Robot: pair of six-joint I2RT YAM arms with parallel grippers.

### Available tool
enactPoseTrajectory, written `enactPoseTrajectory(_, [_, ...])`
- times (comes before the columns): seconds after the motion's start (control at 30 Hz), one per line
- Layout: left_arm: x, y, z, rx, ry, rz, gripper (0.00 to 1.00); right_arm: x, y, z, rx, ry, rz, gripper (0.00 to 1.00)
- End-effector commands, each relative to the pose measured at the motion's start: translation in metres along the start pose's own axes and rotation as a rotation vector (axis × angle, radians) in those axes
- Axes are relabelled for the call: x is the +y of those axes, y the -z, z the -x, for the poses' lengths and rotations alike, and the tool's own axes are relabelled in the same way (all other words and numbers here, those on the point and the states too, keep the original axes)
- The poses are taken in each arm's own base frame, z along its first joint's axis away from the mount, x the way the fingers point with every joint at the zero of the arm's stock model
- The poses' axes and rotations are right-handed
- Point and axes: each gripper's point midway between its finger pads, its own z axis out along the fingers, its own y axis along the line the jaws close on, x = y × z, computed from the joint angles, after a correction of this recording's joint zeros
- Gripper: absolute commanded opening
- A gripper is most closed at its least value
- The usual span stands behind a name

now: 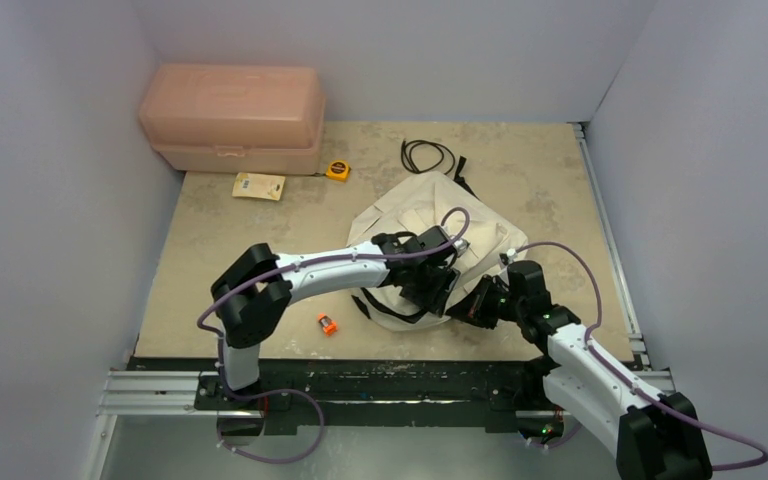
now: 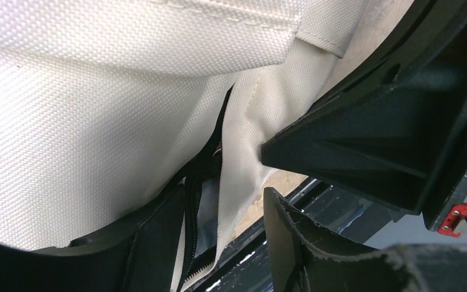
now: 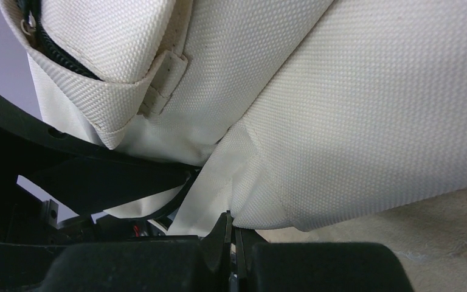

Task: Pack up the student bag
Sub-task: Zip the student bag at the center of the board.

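Note:
The student bag [image 1: 425, 225], a cream fabric backpack with black zippers, lies in the middle of the table. Both grippers are at its near edge. My left gripper [image 1: 432, 287] is open, and the bag's zipper edge [image 2: 231, 201] hangs between its fingers [image 2: 152, 243] without being pinched. My right gripper [image 1: 472, 303] is shut on a fold of the bag's cream fabric [image 3: 243, 182], its jaws pressed together [image 3: 234, 234] at the bag's near right edge. The right gripper's black body [image 2: 377, 134] fills the right side of the left wrist view.
A pink plastic box [image 1: 232, 118] stands at the back left. A yellow packet [image 1: 259, 186], a yellow tape measure [image 1: 337, 170] and a black cable [image 1: 426, 155] lie behind the bag. A small orange object [image 1: 327, 323] lies near the front, left of the bag.

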Motion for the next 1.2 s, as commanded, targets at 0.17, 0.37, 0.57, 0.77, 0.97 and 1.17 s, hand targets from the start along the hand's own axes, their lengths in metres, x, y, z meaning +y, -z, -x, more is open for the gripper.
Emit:
enactPoseTrajectory(0.17, [-0.003, 0.012, 0.02, -0.116, 0.145, 0.022, 0.53, 0.012, 0.0, 0.006, -0.02, 0.042, 0.058, 0.0])
enactPoseTrajectory(0.37, [0.003, 0.032, 0.021, -0.216, 0.371, 0.038, 0.53, 0.013, -0.001, 0.006, -0.017, 0.045, 0.058, 0.0])
enactPoseTrajectory(0.57, [0.015, 0.041, 0.013, -0.236, 0.675, 0.102, 0.51, 0.015, 0.0, 0.007, -0.014, 0.048, 0.064, 0.0])
enactPoseTrajectory(0.77, [0.005, 0.033, 0.002, -0.089, 0.959, 0.177, 0.34, 0.016, 0.001, 0.006, -0.017, 0.048, 0.069, 0.0])
enactPoseTrajectory(0.97, [0.016, 0.024, 0.005, -0.116, 1.042, 0.259, 0.39, 0.02, 0.005, 0.007, -0.024, 0.058, 0.081, 0.0])
enactPoseTrajectory(1.17, [0.029, 0.018, 0.008, -0.161, 1.107, 0.311, 0.46, 0.02, 0.007, 0.006, -0.025, 0.068, 0.08, 0.0])
